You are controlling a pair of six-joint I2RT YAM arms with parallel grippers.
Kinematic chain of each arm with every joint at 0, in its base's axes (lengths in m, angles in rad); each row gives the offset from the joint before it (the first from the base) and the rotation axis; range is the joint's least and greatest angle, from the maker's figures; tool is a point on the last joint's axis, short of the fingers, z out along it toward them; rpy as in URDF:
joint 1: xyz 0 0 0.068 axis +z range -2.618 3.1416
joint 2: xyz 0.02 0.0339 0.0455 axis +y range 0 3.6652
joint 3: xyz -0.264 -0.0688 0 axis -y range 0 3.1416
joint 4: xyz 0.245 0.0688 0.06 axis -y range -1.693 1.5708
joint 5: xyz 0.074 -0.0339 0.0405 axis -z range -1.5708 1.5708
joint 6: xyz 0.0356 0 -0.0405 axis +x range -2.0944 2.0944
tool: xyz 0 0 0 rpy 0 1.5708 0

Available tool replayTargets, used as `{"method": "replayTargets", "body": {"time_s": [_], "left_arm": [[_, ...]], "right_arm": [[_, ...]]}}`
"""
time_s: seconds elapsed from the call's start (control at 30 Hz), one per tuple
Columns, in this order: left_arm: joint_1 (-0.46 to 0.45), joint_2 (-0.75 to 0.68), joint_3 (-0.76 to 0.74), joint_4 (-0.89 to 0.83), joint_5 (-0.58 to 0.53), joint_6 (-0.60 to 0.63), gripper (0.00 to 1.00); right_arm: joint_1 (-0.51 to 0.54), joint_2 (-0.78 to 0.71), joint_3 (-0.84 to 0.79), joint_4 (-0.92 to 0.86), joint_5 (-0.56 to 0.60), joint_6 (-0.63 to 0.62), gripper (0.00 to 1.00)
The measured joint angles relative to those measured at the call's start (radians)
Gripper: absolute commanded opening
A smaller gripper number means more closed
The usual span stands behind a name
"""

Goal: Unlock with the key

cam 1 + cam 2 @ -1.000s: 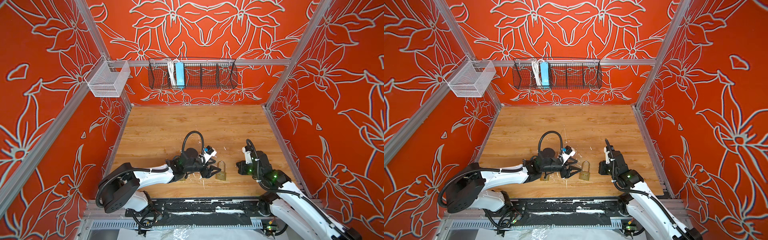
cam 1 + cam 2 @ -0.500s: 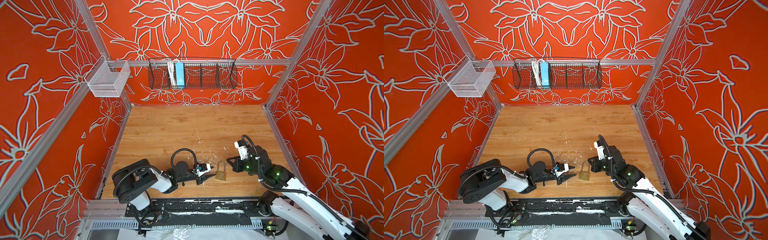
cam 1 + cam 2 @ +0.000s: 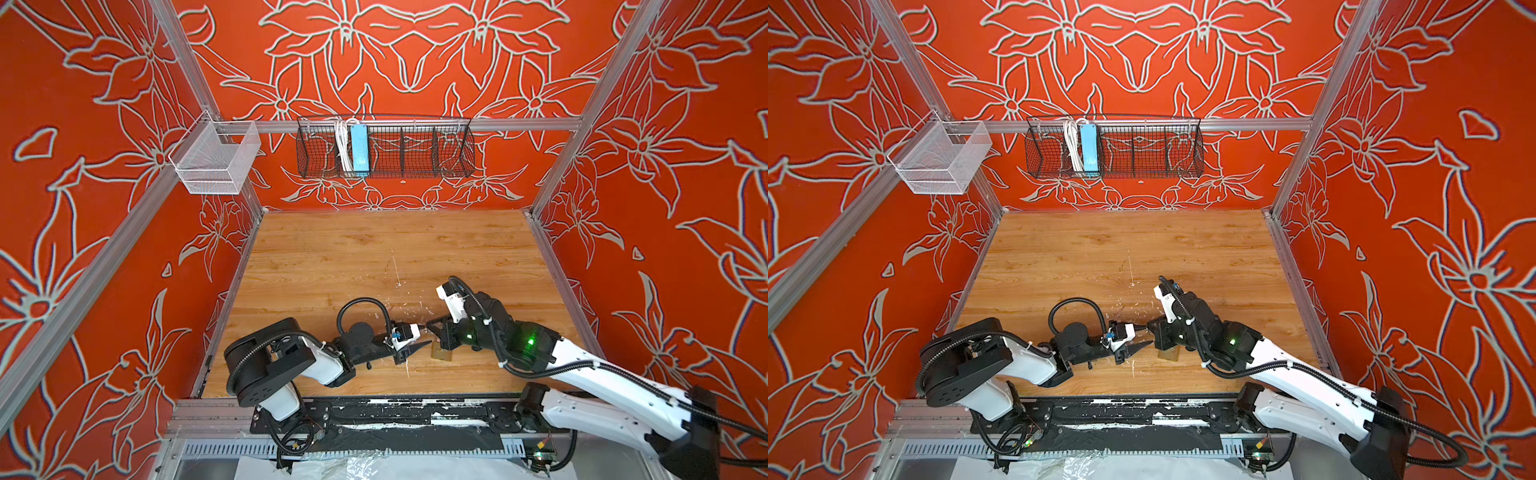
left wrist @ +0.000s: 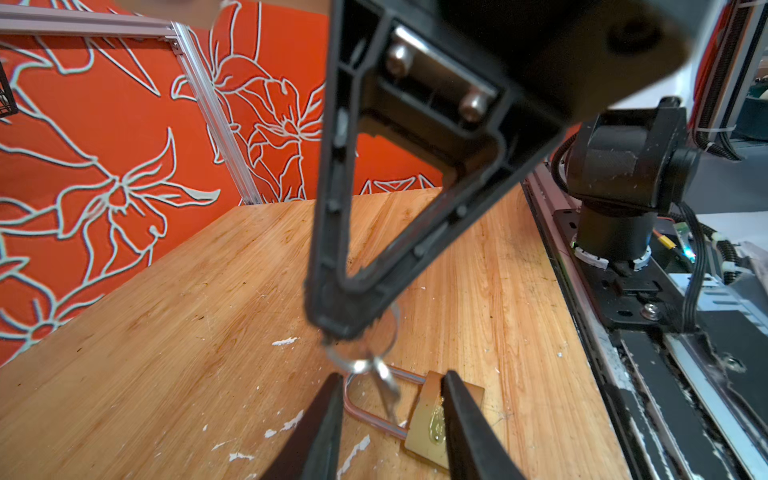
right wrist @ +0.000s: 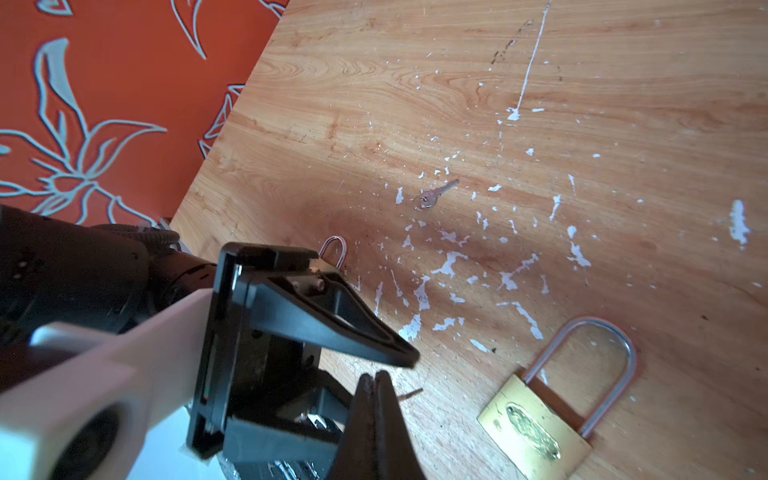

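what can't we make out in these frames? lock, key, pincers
- Keyhole of the padlock: left wrist view, hidden behind a finger of the left pincer; right wrist view, not facing the camera.
- Second padlock: right wrist view, only its shackle shows; left pincer hides the body.
- Key hanging from the key ring in the right pincer: left wrist view, blurred; both top views, too small.

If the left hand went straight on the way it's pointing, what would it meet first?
Most likely the key hanging from the right hand, just ahead of the left hand; the brass padlock lies just beyond it, though depth is unclear.
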Motion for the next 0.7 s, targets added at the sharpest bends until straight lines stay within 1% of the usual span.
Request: {"method": "replayTargets", "body": {"time_s": [0.13, 0.23, 0.33, 0.5, 0.63, 0.7], "left_arm": [[0.0, 0.001, 0.0, -0.002, -0.045, 0.005, 0.33], [0.0, 0.001, 0.0, -0.009, -0.09, 0.008, 0.29], [0.0, -0.003, 0.0, -0.022, -0.124, 0.013, 0.27], [0.0, -0.018, -0.002, -0.03, -0.152, 0.016, 0.24], [0.0, -0.019, -0.008, -0.031, -0.161, 0.026, 0.19], [0.0, -0.021, -0.009, -0.038, -0.163, 0.031, 0.14]], "right_arm": [[0.037, 0.039, 0.024, 0.009, 0.04, 0.0, 0.0], [0.058, 0.037, 0.031, 0.013, 0.071, 0.0, 0.0], [0.067, 0.023, 0.032, 0.015, 0.093, 0.0, 0.0], [0.067, 0.008, 0.034, 0.015, 0.116, 0.0, 0.0], [0.067, 0.008, 0.034, 0.014, 0.122, 0.0, 0.0], [0.067, 0.008, 0.034, 0.014, 0.123, 0.0, 0.0]]}}
